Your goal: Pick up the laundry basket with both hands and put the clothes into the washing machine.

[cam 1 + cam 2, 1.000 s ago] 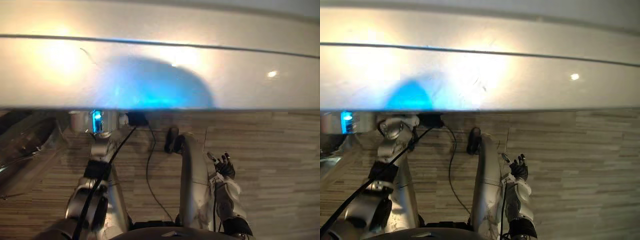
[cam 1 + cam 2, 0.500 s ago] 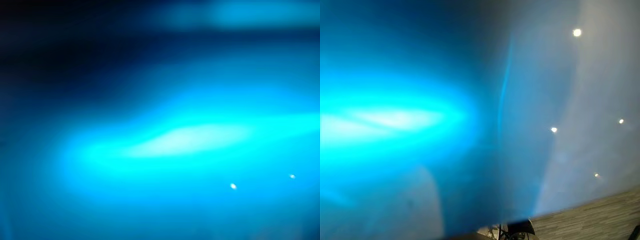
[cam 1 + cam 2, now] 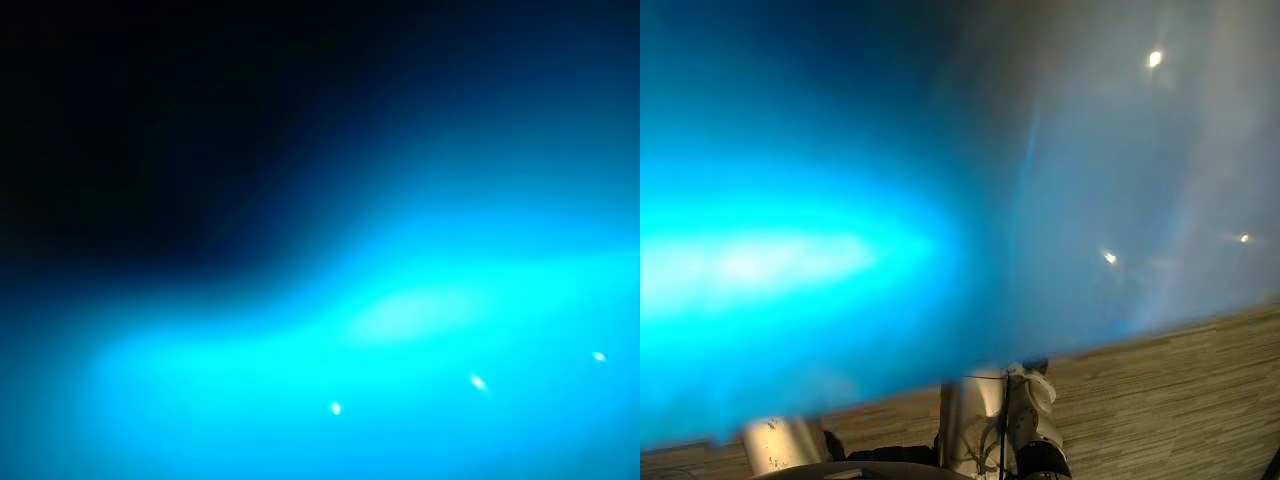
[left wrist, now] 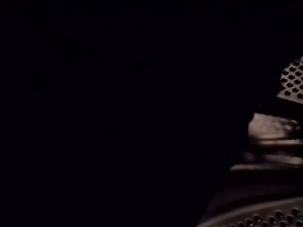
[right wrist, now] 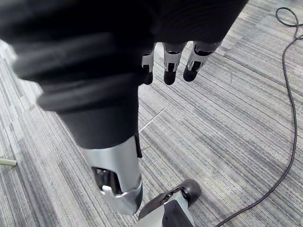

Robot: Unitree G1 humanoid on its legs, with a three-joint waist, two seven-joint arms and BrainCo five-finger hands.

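One broad smooth surface [image 3: 1070, 180] is standing very close before the head and taking up most of both eye views. It is glowing bright blue toward the robot's left and fading to dull grey toward its right. Three small bright spots [image 3: 478, 382] are glinting on it in the left eye view. What this surface belongs to cannot be told. One strip of striped floor [image 3: 1200, 380] is showing beneath its lower edge. One right hand [image 5: 171, 59] is hanging above that floor, its fingers pointing down, relaxed and nearly straight, holding and touching nothing. In the dark left wrist view, two patches of perforated metal are catching the light at one edge. These are the drum wall of the washing machine [image 4: 292, 81], which is lying close in front of the left wrist. One pale rounded shape [image 4: 272, 130] is sitting between the two patches, too dim to identify. The state of the left hand cannot be told from this darkness. The drum wall is appearing as dull grey sheet metal, curved and pierced by regular rows of small round holes.
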